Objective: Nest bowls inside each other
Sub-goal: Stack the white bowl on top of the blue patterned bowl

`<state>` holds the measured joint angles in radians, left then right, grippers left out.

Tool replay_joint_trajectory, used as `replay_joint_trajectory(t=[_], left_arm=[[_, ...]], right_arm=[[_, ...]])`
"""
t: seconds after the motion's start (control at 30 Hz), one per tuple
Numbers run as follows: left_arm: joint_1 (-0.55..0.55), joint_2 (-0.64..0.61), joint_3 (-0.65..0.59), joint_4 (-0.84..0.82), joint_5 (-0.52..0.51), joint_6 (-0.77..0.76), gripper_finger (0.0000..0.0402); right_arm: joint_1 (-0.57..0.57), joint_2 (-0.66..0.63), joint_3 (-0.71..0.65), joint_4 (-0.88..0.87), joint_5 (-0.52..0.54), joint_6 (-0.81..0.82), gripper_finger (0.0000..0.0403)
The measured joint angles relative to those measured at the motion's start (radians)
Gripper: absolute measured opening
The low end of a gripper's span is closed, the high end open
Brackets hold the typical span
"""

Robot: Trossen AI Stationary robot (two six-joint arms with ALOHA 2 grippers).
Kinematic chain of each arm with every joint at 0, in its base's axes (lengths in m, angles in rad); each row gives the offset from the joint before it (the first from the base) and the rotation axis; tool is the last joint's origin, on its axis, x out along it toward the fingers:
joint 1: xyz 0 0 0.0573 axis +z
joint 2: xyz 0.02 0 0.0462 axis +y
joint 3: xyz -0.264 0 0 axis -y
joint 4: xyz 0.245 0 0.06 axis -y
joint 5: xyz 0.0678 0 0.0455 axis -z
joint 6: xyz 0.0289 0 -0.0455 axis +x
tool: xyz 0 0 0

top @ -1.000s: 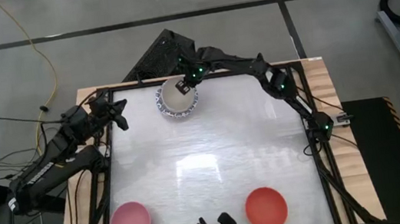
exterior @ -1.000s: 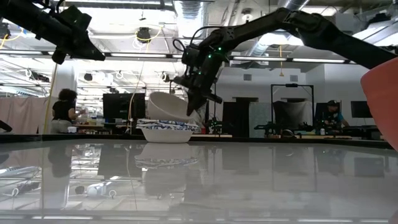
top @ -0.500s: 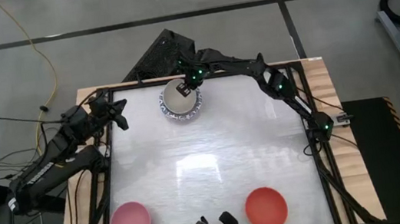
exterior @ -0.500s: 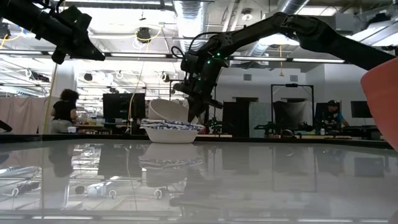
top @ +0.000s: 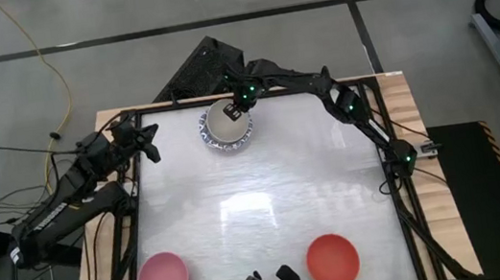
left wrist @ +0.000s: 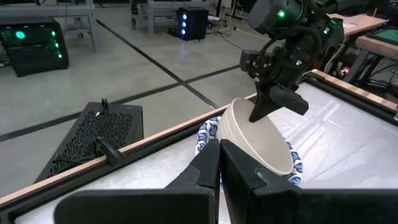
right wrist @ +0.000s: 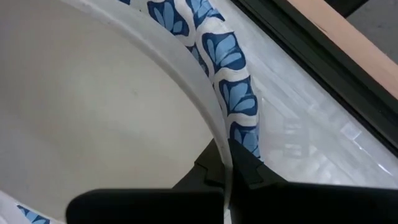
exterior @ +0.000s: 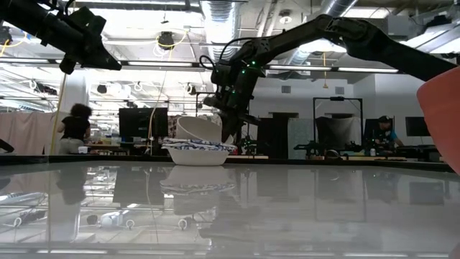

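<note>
High view: right hand (top: pixel 234 110) pinches plain bowl (top: pixel 220 121).

One pink bowl (top: pixel 163 277), one red bowl (top: pixel 332 259), one plain white bowl (top: pixel 221 121) and a stack of blue-patterned bowls (top: pixel 227 142) are seen; the stack cannot be counted.

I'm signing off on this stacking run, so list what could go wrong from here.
1. The plain white bowl sits tilted in the blue-rimmed bowl; released like this, it may settle crooked or rock.
2. The right pincer is clamped on that bowl's rim, so pulling away could drag it back out.
3. The stack stands near the table's far edge; a nudge might push it toward the frame.
</note>
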<state>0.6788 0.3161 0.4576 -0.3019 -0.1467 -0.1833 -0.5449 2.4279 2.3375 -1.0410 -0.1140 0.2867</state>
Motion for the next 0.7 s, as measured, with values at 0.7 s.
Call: replay_joint_trajectory(t=[0.7], left_arm=[[0.000,0.000,0.000,0.000,0.000,0.000,0.0000]], right_arm=[[0.000,0.000,0.000,0.032,-0.042,-0.031,0.0058]])
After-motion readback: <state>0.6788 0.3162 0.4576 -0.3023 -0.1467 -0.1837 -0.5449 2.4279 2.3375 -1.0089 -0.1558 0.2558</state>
